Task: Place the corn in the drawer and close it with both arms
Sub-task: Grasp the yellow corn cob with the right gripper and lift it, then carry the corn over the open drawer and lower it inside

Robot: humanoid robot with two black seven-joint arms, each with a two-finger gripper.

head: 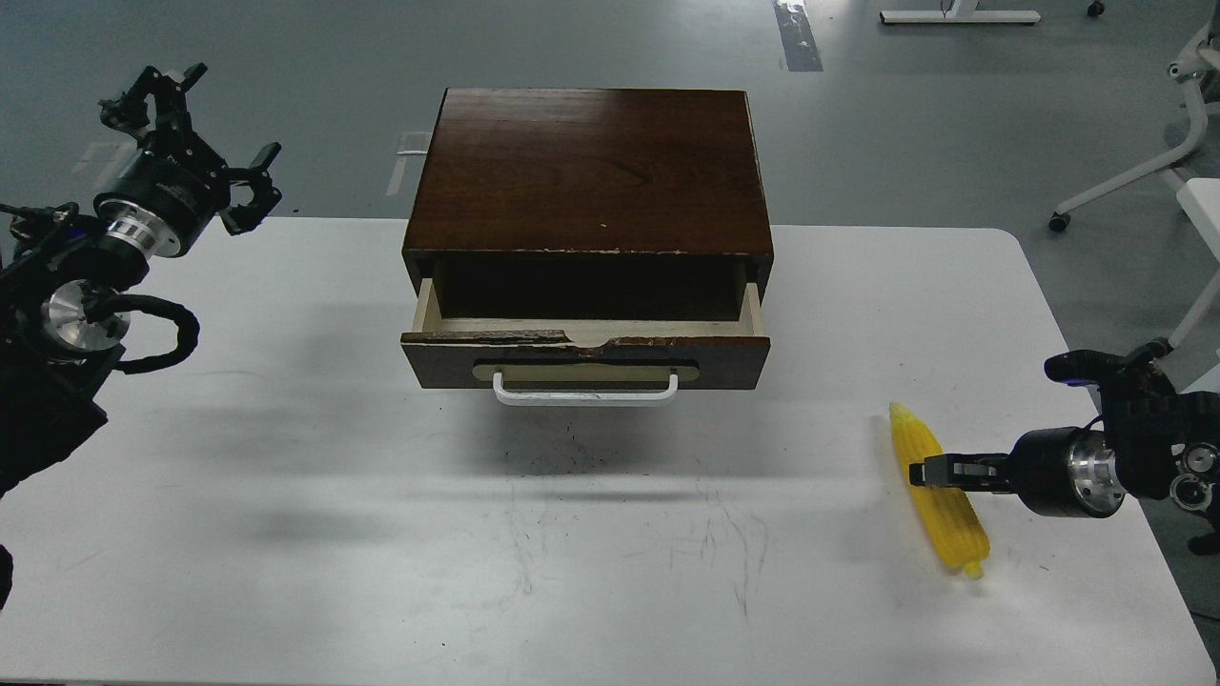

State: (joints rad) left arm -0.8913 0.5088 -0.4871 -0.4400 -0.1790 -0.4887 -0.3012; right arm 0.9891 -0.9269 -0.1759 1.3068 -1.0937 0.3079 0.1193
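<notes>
Left gripper [205, 133] raised off the counter's [286, 534] left edge, jaws spread, nothing held. Drawer [585, 362] pulled open at centre. Corn [939, 491] lying near the right edge, right gripper [929, 472] over its middle; grip cannot be told.

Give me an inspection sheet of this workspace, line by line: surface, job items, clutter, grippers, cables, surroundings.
Surface: white table, scuffed with dark marks near the middle.
Job's things: drawer pulled partly open, interior dark, contents not visible; corn lies on the table to the right of the cabinet.
Clutter: nothing seen.
Grippers: left gripper raised above the table's far left edge, fingers spread, empty; right gripper over the corn's middle, grip not clear.
Cables: black cable loop at the left wrist.
Surroundings: grey floor, white chair base at right.
</notes>
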